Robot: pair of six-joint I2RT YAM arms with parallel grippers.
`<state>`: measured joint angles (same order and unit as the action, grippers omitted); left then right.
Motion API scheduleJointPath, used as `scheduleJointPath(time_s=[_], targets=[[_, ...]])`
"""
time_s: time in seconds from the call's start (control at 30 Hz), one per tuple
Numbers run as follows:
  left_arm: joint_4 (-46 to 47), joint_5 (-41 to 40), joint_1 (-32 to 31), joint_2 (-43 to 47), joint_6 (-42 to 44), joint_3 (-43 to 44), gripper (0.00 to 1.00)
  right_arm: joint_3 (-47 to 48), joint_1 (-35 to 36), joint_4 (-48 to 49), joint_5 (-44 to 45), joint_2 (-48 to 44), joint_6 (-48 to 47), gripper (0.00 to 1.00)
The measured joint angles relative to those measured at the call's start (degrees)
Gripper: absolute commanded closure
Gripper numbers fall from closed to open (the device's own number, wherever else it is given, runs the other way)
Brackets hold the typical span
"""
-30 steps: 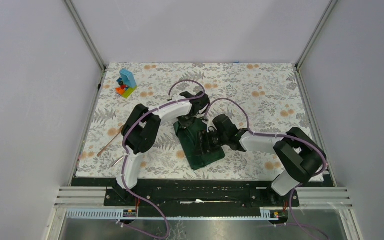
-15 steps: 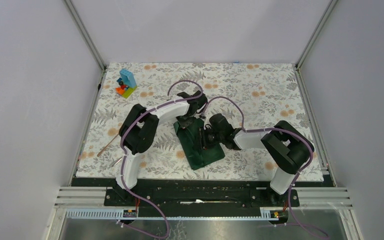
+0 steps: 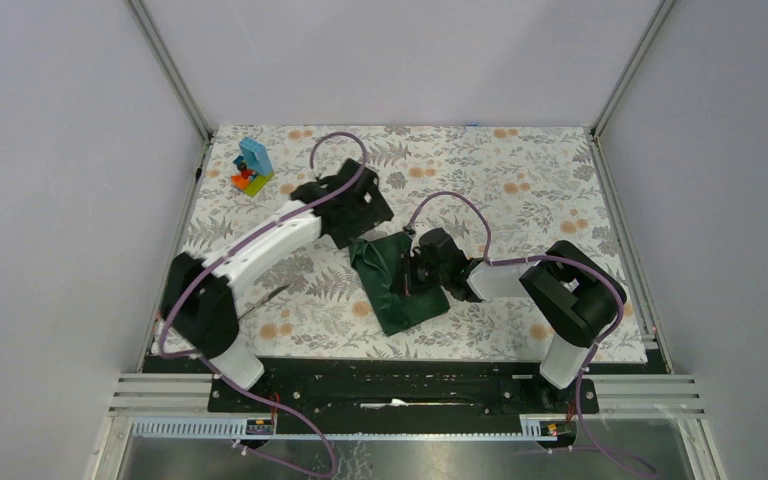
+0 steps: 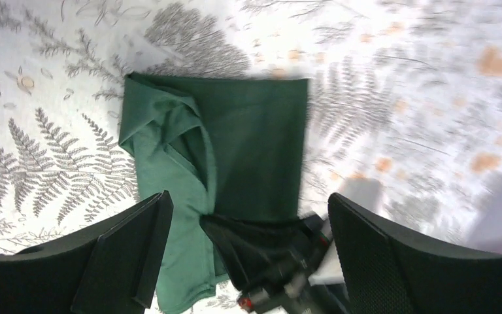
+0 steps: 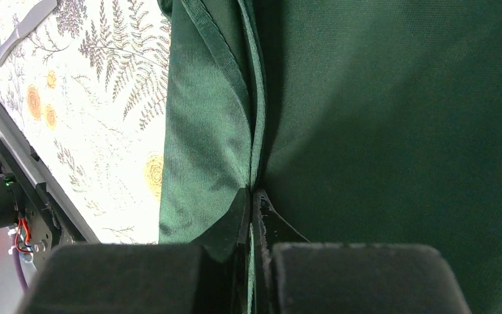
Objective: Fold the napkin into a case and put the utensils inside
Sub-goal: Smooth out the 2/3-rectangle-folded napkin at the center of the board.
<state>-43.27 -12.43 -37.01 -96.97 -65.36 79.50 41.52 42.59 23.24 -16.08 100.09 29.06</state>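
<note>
The left gripper (image 3: pixel 358 208) now hangs jaws apart, pulled back toward upper left. The right gripper (image 5: pixel 251 199) now clamps the napkin (image 4: pixel 255 144) at its seam, taking over the fold

Looked down on two arms meeting at a green napkin (image 3: pixel 391 300).
Found napkin lying as a tilted oblong on the floral cover (image 3: pixel 520 190), mid-table, towards the front. Saw right gripper (image 3: pixel 415 272) down on its right half, arm bent back to the front-right base. Saw left gripper (image 3: pixel 358 207) just past its far corner, arm stretched diagonally from front left; could not tell whether touching. Spotted block stack (image 3: pixel 252 167) far left, well apart, and a slim utensil (image 3: pixel 272 293) peeking out beside the left arm.
</note>
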Motion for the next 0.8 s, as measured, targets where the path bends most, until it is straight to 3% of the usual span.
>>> scheduleJointPath(time_s=[0.13,0.23,0.33,0.43,0.63,0.8], targets=[[6.3,6.0,5.2,11.8,7.8,-6.9,0.16,-0.2,0.0,0.3,0.2,0.0,0.8,0.93],[10.5,10.0,11.7,17.0,13.3,-15.2,0.27,-0.1,0.0,0.2,0.2,0.0,1.0,0.75],[13.2,12.6,16.6,16.7,17.3,-22.5,0.47,0.7,0.0,-1.1,0.0,-0.3,1.0,0.59],[16.7,16.3,18.7,14.1,19.6,-28.1,0.59,2.8,0.0,-4.0,0.7,-0.4,-0.3,0.45],[25.4,21.4,19.5,9.4,21.2,-31.3,0.71,9.3,-0.1,-8.7,1.7,0.9,-4.0,0.31],[29.6,23.2,19.5,5.4,21.8,-30.6,0.75,18.8,-0.1,-11.4,2.9,6.3,-6.7,0.31]])
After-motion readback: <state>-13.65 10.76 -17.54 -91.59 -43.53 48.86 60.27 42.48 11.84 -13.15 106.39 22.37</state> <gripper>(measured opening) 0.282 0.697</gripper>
